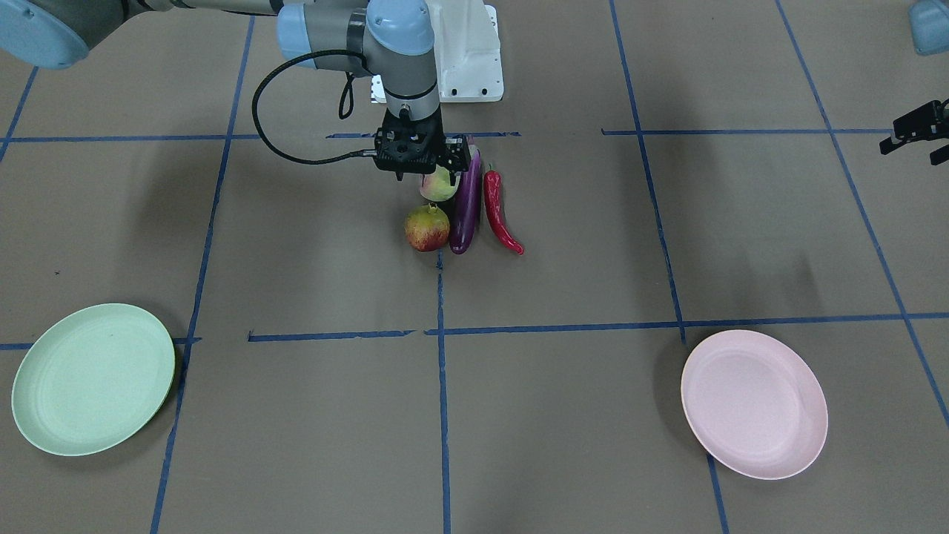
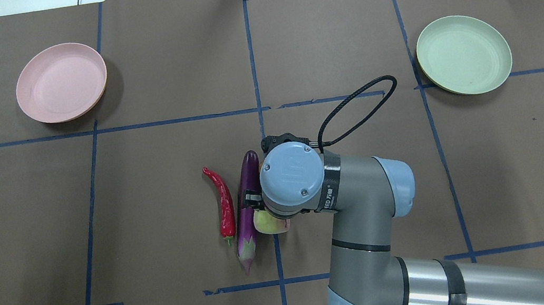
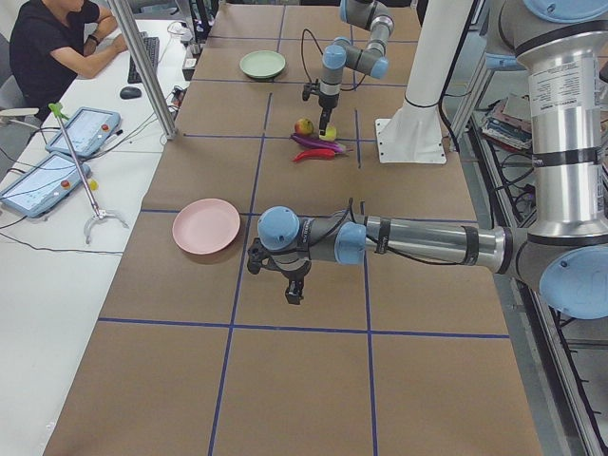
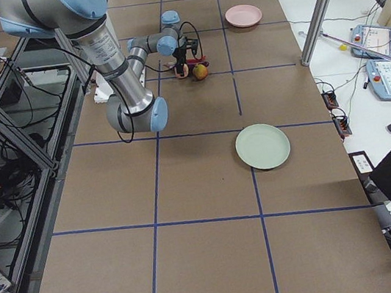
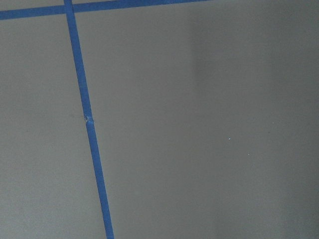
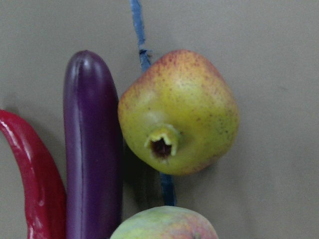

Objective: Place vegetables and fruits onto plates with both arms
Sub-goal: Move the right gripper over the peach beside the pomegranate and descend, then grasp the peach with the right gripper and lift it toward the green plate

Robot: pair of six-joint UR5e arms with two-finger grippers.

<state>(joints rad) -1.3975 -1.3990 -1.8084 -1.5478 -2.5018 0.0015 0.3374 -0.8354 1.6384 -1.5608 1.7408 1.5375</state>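
Observation:
The purple eggplant (image 1: 467,208) and red chili (image 1: 498,215) lie side by side at the table's middle. The red-yellow crowned fruit (image 1: 427,228) and the pale green fruit (image 1: 439,187) lie beside the eggplant. My right gripper (image 1: 430,174) hangs open straight above the pale green fruit (image 2: 268,223). Its wrist view shows the crowned fruit (image 6: 179,112), eggplant (image 6: 92,149) and chili (image 6: 35,184), but no fingers. My left gripper (image 1: 910,150) is open and empty, far off to the side near the pink plate (image 1: 753,403). The mint green plate (image 1: 93,378) is empty too.
The white base pedestal (image 1: 467,52) stands just behind the produce. Blue tape lines (image 5: 84,119) cross the brown table. An operator (image 3: 57,38) sits by tablets (image 3: 81,133) on a side desk, with a metal post (image 3: 142,66) at the table's edge.

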